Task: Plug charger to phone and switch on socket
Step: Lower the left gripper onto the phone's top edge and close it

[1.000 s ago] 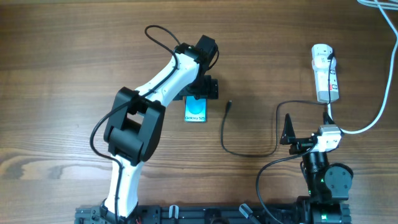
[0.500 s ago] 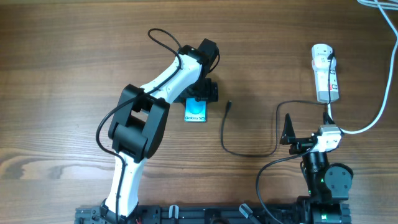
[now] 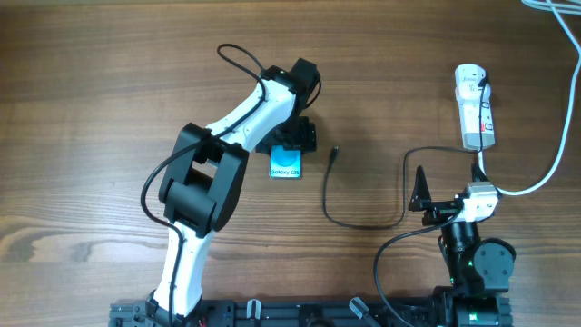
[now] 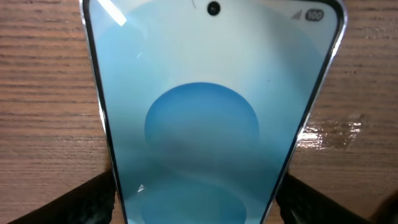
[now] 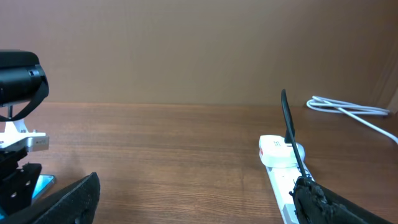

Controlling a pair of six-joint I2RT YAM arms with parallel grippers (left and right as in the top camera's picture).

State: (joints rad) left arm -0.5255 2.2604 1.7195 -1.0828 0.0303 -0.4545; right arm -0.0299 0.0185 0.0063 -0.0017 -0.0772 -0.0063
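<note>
- The phone [image 3: 285, 163] lies flat on the table [image 3: 91, 91], cyan screen up, left of centre, with its strip of black text at the end nearest the robot base.
- Your left end effector [image 3: 295, 141] sits over the phone's far end. In the left wrist view its dark fingers [image 4: 87, 202] stand one on each long edge of the phone, right against the sides. You cannot tell from here whether they press on it or only flank it.
- The charger [image 3: 363, 224] is unplugged from the phone: its small black tip [image 3: 335, 153] rests on the wood just right of the phone, clear of it. The thin black cable runs down, across and back up in a loose loop toward the socket.
- The socket [image 3: 474, 118] lies lengthwise at the right of the table, well apart from the phone, with a black plug seated near its far end.
- Your right end effector [image 5: 196, 180] hangs near the base on the right with its jaws spread wide, holding nothing. It faces the socket.
- A thicker white cable [image 3: 545, 173] curves along the table's right edge.
</note>
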